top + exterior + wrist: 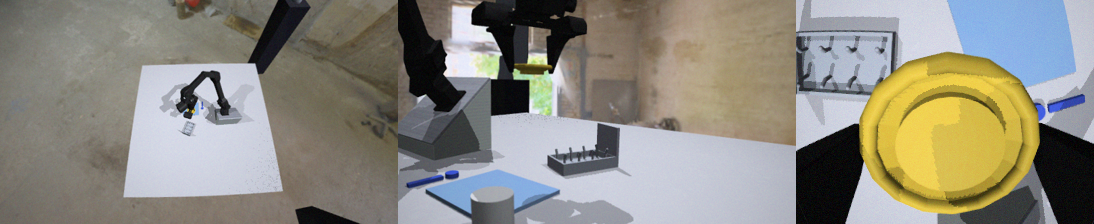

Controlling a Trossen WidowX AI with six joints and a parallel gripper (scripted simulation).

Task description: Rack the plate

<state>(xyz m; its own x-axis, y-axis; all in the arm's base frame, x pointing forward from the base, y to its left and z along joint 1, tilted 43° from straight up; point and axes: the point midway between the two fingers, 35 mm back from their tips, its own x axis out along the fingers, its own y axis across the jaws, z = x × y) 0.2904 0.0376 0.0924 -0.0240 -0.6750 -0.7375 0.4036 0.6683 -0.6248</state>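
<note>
The yellow plate lies level between the two fingers, held by its rim at opposite sides, high above the table. My gripper is shut on the plate and points down. The grey dish rack stands on the table, lower than the plate and to its right in the exterior view. It has two rows of short upright pegs and a tall end panel. In the wrist view the rack shows at the upper left, partly covered by the plate.
A light blue mat lies on the table. A blue bar and a small blue disc lie beside it. A grey cylinder stands in front of the mat. The arm's wedge-shaped base stands on the table.
</note>
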